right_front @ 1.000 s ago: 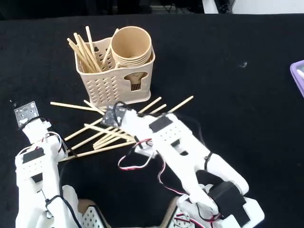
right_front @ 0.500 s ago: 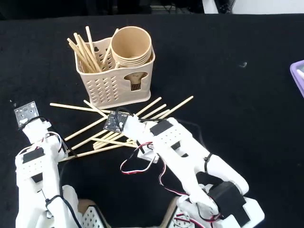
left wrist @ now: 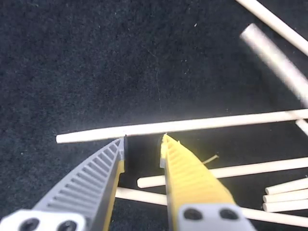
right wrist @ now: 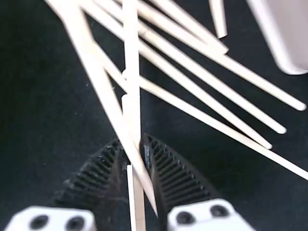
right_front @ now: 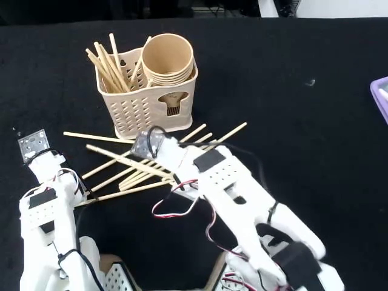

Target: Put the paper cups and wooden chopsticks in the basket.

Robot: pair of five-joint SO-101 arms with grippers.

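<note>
A beige perforated basket (right_front: 151,106) stands at the back left, holding a stack of paper cups (right_front: 168,57) and several wooden chopsticks (right_front: 106,60). Several loose chopsticks (right_front: 130,179) lie crossed in front of it on the black cloth. My right gripper (right wrist: 132,147) hangs over this pile, shut on chopsticks (right wrist: 103,91); one held chopstick (right_front: 121,159) slants out to the left above the others. My left gripper (left wrist: 143,142) is open a little, its tips against one lying chopstick (left wrist: 202,124) at the pile's left end. The left arm (right_front: 45,206) is at the front left.
A purple container (right_front: 380,97) pokes in at the right edge. The right arm's body (right_front: 242,200) and its red and white wires cover the front middle. Dark cloth stretches to the right of the basket.
My right gripper dipped toward the pile, then drew back up with a chopstick that now slants above the others. The left arm has kept still.
</note>
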